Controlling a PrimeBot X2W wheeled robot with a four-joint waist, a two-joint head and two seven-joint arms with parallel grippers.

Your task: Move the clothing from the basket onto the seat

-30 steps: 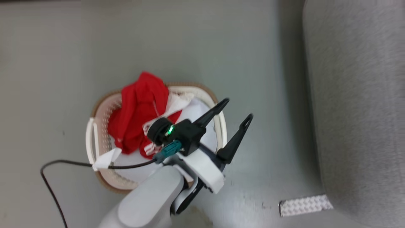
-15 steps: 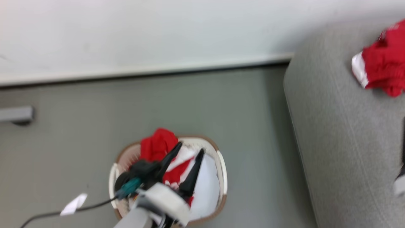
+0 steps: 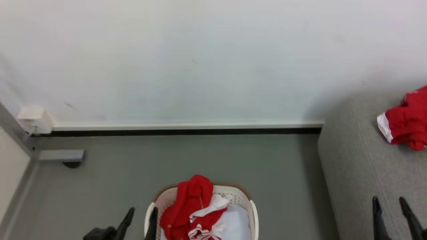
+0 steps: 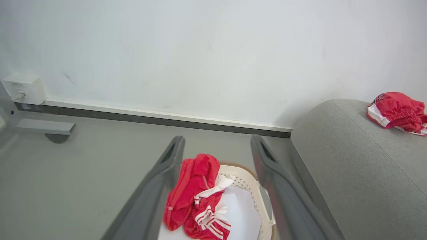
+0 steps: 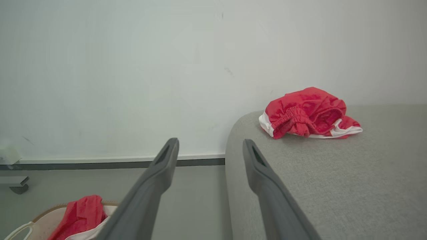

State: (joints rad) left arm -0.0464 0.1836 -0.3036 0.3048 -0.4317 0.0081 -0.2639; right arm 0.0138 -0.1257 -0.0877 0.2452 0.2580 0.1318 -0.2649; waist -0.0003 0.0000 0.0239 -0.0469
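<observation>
Red clothing (image 3: 193,203) with white stripes is heaped in the cream basket (image 3: 247,200) on the floor, partly draped over its far rim. Another red garment (image 3: 405,128) lies on the grey seat (image 3: 360,173) at the right. My left gripper (image 3: 142,213) is open and empty, its fingertips just left of the basket's left rim. In the left wrist view the left gripper (image 4: 217,143) frames the clothing (image 4: 196,186) and basket (image 4: 247,173). My right gripper (image 3: 388,203) is open and empty over the seat's near part. In the right wrist view the right gripper (image 5: 210,146) points toward the wall and the seat's left edge, left of the garment.
A pale blue-white pad (image 3: 237,223) lies in the basket under the clothing. A white wall with a dark baseboard (image 3: 183,131) runs behind. A white box (image 3: 33,120) and a grey furniture foot (image 3: 60,156) sit at the left. Grey floor separates the basket from the seat.
The head camera has tilted up, bringing the wall and the garment on the seat into view. My left gripper has left its place above the basket and stands beside the basket's left rim.
</observation>
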